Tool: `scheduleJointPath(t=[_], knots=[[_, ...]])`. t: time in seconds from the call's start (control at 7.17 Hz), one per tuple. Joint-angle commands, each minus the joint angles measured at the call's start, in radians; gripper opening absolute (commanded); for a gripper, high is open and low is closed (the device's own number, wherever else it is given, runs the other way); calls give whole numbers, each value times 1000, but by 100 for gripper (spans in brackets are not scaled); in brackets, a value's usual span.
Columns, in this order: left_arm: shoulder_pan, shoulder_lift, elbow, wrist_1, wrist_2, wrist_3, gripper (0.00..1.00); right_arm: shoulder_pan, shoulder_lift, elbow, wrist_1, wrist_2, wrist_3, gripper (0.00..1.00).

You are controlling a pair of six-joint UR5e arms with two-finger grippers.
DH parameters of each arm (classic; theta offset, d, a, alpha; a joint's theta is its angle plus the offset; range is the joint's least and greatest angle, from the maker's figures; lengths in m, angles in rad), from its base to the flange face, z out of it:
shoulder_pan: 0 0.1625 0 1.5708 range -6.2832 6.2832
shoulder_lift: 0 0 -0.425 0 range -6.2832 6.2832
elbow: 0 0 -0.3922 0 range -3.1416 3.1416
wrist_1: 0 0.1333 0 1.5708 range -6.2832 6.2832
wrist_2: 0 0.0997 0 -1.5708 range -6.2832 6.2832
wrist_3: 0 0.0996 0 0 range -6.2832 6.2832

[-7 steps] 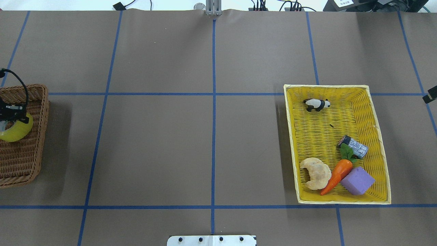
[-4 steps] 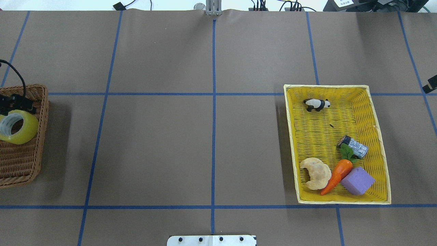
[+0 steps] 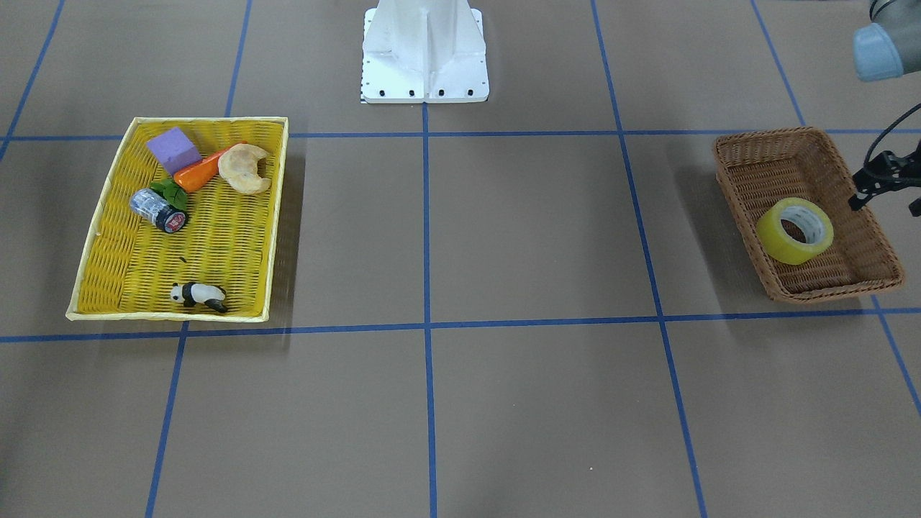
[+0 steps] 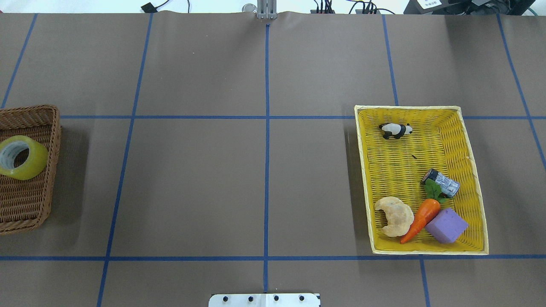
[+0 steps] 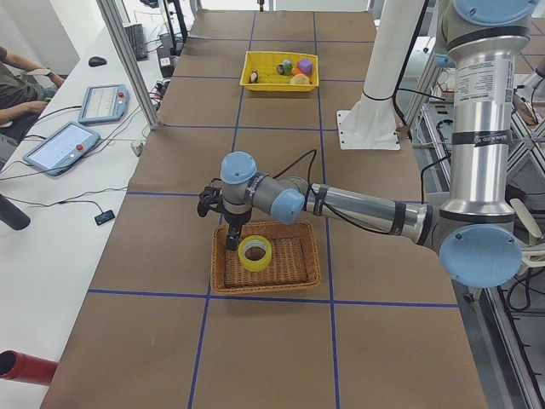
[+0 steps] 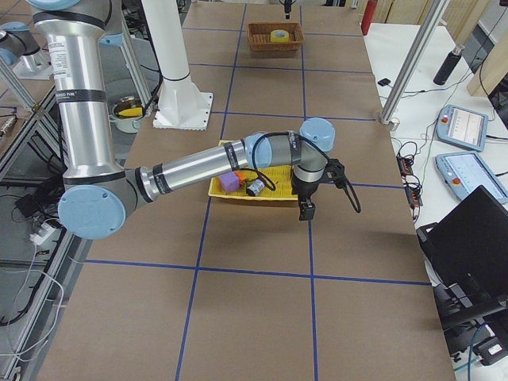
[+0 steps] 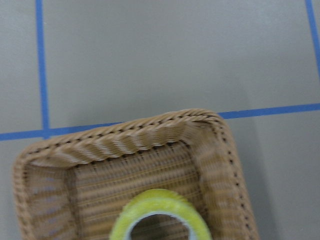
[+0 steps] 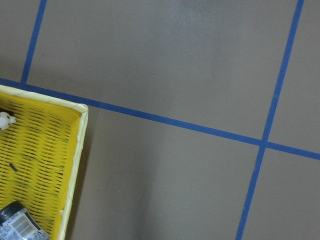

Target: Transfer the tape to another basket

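Observation:
The yellow tape (image 4: 38,161) lies flat in the brown wicker basket (image 4: 25,200) at the table's left end, touched by nothing. It also shows in the front view (image 3: 773,241), the left side view (image 5: 255,264) and the left wrist view (image 7: 160,200). My left gripper (image 3: 886,203) hangs open and empty beside the basket's (image 3: 763,165) outer rim, clear of the tape; it also shows in the left side view (image 5: 232,239). My right gripper (image 6: 305,210) shows only in the right side view, beside the yellow tray; I cannot tell whether it is open or shut.
The yellow woven tray (image 4: 401,170) on the right holds a toy panda (image 4: 396,130), a silver-black cylinder (image 4: 441,182), a carrot (image 4: 420,219), a croissant (image 4: 394,216) and a purple block (image 4: 446,225). The robot's white base (image 3: 424,50) stands at the table's near edge.
My left gripper has let go of the tape and drawn back out of the overhead view. The tape now lies free in the brown basket. The right gripper has also left that view.

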State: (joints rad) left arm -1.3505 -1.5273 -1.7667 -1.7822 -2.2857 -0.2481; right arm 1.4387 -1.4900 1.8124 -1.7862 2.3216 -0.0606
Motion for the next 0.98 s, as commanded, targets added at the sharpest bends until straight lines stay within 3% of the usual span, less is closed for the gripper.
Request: scheduleJointPath(t=[0.0, 0.14, 0.84], knots=[[-143, -7, 99, 44, -82, 110, 98, 20, -26, -7, -4, -1, -13, 100], [-156, 7, 96, 41, -127, 110, 98, 28, -33, -11, -1, -1, -13, 100], [-157, 25, 85, 20, -94, 101, 98, 28, -58, -30, 14, -5, -9, 100]])
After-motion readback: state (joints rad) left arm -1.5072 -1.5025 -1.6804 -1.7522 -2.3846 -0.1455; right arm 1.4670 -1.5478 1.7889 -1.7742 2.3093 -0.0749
